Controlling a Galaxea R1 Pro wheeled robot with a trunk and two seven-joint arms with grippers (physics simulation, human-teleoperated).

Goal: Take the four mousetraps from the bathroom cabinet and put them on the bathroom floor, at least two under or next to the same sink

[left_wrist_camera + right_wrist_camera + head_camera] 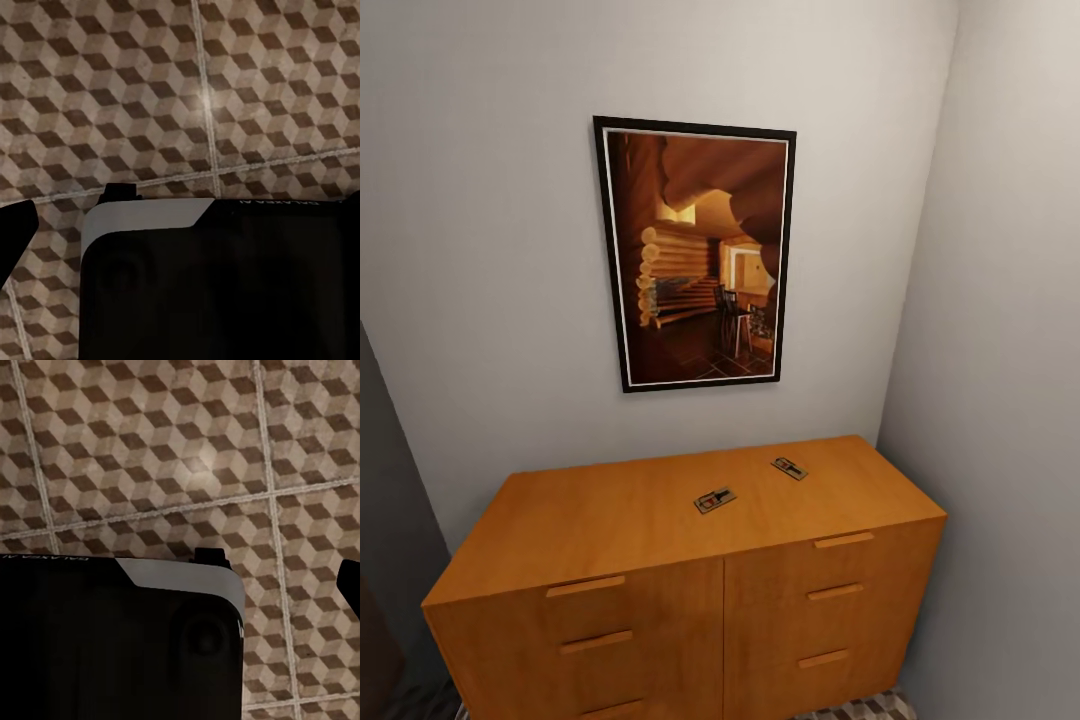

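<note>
Here, in the head view, the cabinet (690, 570) is standing in the lower half of the frame against a grey wall, in a corner with a second wall at the right. Two mousetraps are lying flat on its top, well apart from each other. The nearer mousetrap (715, 500) is sitting at centre frame, its long axis running from lower left to upper right. The farther mousetrap (789, 467) is sitting up and to the right of it, its long axis running from upper left to lower right. Six bar handles are showing on the cabinet's front, three in each column. One framed picture (697, 255) is hanging on the wall above, in the upper middle of the frame. A sliver of the bathroom floor (865, 708) is peeking in at the bottom edge.

In the left wrist view, the cube-patterned tiles (150, 90) are spreading across the upper frame, with dark robot body (217, 285) below. I cannot tell the left claw's state.

In the right wrist view, the same tiling (150, 450) is showing above dark robot body (112, 637). I cannot tell the right claw's state either.
</note>
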